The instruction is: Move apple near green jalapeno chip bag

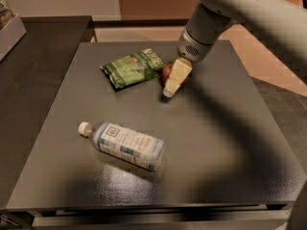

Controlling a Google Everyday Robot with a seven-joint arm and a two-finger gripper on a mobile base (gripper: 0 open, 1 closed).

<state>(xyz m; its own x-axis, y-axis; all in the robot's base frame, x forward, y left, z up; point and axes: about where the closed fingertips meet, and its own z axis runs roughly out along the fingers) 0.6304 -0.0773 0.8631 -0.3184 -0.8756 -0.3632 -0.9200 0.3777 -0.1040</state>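
The gripper hung low over the far part of the dark table, at the end of a pale arm that reached in from the upper right. Its cream tip was just above the tabletop. The apple sat right at the gripper, mostly hidden behind it, with a dark-red edge showing on the gripper's left side. Whether the gripper was clamping the apple or only standing around it could not be told.

Just to the left of the gripper, beyond the apple, the green chip bag lay flat, its near end touching or almost touching the apple. Well in front of the gripper and to its left, a clear water bottle lay on its side, its white cap pointing left.
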